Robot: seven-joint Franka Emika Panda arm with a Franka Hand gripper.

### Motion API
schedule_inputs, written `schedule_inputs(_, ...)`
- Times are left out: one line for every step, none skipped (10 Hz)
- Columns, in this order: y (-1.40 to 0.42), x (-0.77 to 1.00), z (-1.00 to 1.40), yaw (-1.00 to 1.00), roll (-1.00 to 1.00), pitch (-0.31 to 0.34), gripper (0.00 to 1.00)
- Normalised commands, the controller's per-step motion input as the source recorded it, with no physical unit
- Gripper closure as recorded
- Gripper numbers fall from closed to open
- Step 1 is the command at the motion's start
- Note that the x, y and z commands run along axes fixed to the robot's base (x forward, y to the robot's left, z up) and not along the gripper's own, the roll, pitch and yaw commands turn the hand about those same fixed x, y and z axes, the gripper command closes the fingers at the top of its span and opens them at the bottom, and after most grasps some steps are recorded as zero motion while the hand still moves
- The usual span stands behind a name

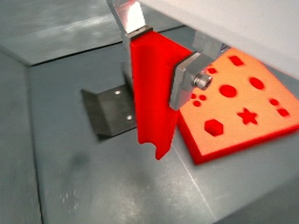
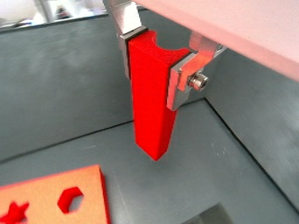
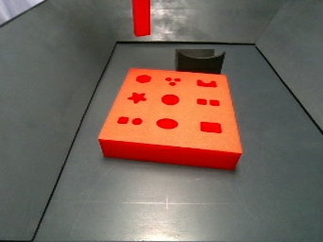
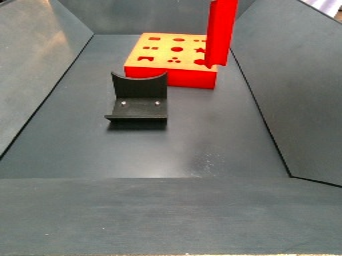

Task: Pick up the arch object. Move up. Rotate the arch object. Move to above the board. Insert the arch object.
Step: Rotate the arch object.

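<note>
Both wrist views: gripper [image 1: 158,54] [image 2: 160,54] jaws clamped on top of arch object [image 1: 156,96] [image 2: 155,101], red bar hanging straight down, clear of floor. Board [image 1: 239,109] [image 2: 52,201] lies flat nearby; fixture [image 1: 111,109] on floor behind bar.

Both side views: arch object [image 3: 142,17] [image 4: 219,32] upright in air, near board [image 3: 171,118] [image 4: 167,55]. Fixture [image 3: 199,60] [image 4: 138,100] sits beside board.

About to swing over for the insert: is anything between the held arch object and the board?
Nothing visible. The hand holds the arch object upright in the air, off the board; the fixture sits low on the floor.
</note>
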Motion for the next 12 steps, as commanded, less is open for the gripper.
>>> schedule_inputs(0.01,0.0,0.0,-1.0,-0.05,-0.027,1.0)
schedule_inputs(0.01,0.0,0.0,-1.0,-0.06,-0.033,1.0)
schedule_inputs(0.01,0.0,0.0,-0.82,-0.06,-0.036,1.0)
schedule_inputs(0.01,0.0,0.0,-0.57,-0.06,-0.036,1.0)
schedule_inputs(0.01,0.0,0.0,-0.39,-0.06,-0.036,1.0)
schedule_inputs(0.01,0.0,0.0,-0.25,-0.06,-0.036,1.0)
schedule_inputs(0.0,0.0,-1.0,-0.16,-0.26,-0.036,1.0)
schedule_inputs(0.0,0.01,-1.0,-0.11,-0.26,-0.048,1.0)
schedule_inputs(0.0,0.01,-1.0,-0.09,-0.25,-0.057,1.0)
schedule_inputs(0.01,0.01,-1.0,-0.07,-0.22,-0.055,1.0)
schedule_inputs(0.01,0.01,-1.0,-0.06,-0.2,-0.059,1.0)
schedule_inputs(0.02,0.01,-1.0,-0.06,-0.18,-0.065,1.0)
